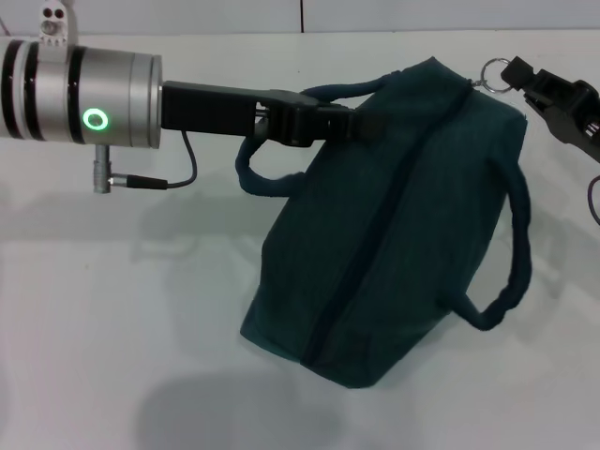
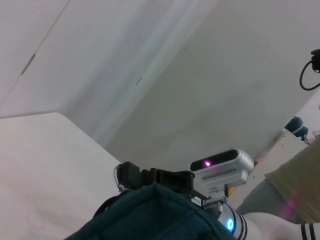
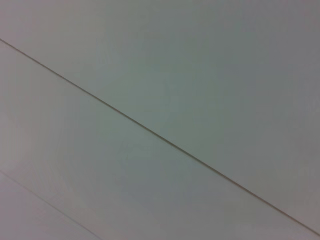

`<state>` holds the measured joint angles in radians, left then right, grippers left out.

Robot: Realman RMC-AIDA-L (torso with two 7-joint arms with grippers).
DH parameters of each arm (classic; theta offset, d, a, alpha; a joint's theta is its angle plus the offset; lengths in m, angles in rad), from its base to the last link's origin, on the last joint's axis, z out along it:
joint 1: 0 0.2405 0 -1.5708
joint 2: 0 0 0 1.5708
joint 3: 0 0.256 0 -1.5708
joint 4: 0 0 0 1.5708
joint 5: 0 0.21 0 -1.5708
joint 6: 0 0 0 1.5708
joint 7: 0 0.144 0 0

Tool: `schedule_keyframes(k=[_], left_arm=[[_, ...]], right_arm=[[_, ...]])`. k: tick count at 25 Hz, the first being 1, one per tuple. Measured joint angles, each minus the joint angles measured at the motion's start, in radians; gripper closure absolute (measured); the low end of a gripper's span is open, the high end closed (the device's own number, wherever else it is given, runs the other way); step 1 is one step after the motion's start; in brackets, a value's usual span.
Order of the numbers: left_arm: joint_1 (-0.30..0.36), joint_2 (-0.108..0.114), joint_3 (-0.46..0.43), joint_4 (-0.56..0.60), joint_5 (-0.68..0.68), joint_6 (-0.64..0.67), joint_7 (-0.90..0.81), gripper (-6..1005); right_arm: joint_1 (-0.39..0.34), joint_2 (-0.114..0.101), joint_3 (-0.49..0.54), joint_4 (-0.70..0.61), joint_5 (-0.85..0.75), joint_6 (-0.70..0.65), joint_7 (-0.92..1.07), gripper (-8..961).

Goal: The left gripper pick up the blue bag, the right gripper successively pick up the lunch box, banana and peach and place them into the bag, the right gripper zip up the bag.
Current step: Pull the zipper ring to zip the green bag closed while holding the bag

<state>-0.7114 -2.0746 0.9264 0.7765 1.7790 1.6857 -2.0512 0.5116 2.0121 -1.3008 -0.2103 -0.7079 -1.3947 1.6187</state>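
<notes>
At the blue bag's (image 1: 394,234) far end, left pincer (image 1: 361,122) grips the side fabric, right pincer (image 1: 518,80) pinches the zipper ring (image 1: 494,73)

Blue bag (image 1: 394,234) zipped shut, tilted, one end raised.

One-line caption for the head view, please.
Left gripper holds the zipped blue bag by its side fabric while the right gripper grips the zipper ring.

I can see one blue bag (image 1: 394,234) with two handles (image 1: 502,281), and two grippers: one left gripper (image 1: 352,122), one right gripper (image 1: 525,80).
</notes>
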Motion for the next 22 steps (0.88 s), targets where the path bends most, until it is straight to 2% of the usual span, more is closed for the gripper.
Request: schedule_keyframes(k=[11, 18, 22], left_arm=[[0.005, -0.005, 0.002, -0.027, 0.008, -0.005, 0.048, 944], [0.007, -0.006, 0.036, -0.030, 0.009, 0.003, 0.068, 946], [0.013, -0.006, 0.040, -0.027, -0.005, 0.023, 0.073, 949]], right_arm=[[0.001, 0.002, 0.000, -0.009, 0.000, -0.018, 0.049, 949], [-0.003, 0.000, 0.015, -0.010, 0.001, -0.033, 0.100, 949], [-0.008, -0.006, 0.018, -0.005, -0.001, -0.034, 0.124, 949]])
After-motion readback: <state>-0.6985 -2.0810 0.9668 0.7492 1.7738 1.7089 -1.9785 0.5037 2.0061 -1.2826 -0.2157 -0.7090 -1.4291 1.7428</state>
